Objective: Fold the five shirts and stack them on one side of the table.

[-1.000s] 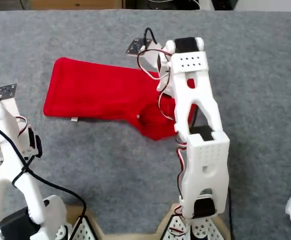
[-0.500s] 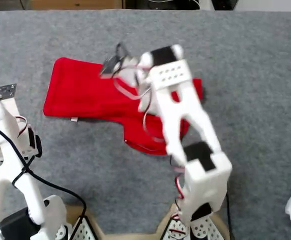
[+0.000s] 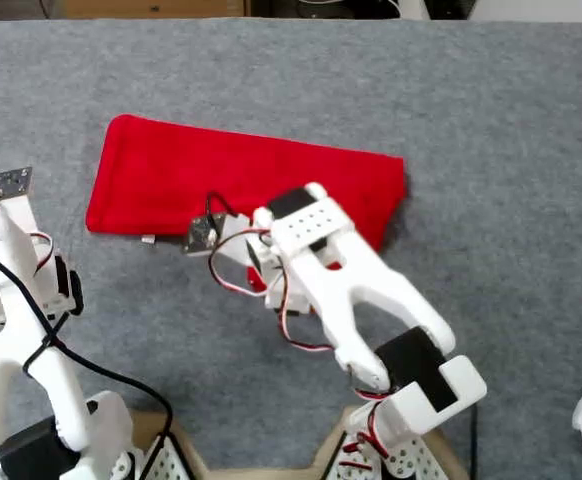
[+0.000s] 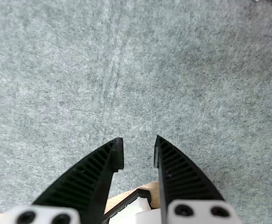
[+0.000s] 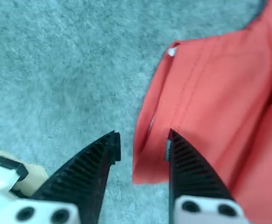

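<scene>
Partly hidden by the right arm [image 3: 356,295], the red shirt [image 3: 241,180] pokes into the parted right gripper [image 5: 143,135]; the left gripper [image 4: 138,142] gapes slightly, empty.

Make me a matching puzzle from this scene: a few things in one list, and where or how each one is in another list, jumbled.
Things:
1. red shirt
2. left jaws
3. right jaws
4. table cover

Descriptions:
a. grey
b. open over bare cover
c. lying flat, stretched out long
d. open at the shirt's edge

Pairs: 1-c, 2-b, 3-d, 4-a
</scene>
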You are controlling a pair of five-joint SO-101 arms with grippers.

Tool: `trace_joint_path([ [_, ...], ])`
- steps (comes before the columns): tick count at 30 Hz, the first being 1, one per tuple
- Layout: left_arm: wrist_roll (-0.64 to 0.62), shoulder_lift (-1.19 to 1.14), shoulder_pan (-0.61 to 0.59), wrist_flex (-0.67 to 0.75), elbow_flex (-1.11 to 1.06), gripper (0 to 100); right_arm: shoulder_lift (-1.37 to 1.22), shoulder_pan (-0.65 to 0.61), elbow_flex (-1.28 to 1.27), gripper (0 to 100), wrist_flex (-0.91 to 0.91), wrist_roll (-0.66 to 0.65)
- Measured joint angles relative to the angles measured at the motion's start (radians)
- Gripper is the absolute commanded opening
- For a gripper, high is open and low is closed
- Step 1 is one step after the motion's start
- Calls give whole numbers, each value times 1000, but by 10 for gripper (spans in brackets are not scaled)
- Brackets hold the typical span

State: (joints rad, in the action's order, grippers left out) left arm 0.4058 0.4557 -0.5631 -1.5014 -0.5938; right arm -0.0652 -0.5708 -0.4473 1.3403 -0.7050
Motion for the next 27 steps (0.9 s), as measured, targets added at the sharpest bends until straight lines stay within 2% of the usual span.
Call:
trace_joint_path([
  [9,0,0,0,0,0,125,2,0,-150,167,-169,0],
  [27,0,0,0,0,0,125,-64,0,-135,167,-218,3],
])
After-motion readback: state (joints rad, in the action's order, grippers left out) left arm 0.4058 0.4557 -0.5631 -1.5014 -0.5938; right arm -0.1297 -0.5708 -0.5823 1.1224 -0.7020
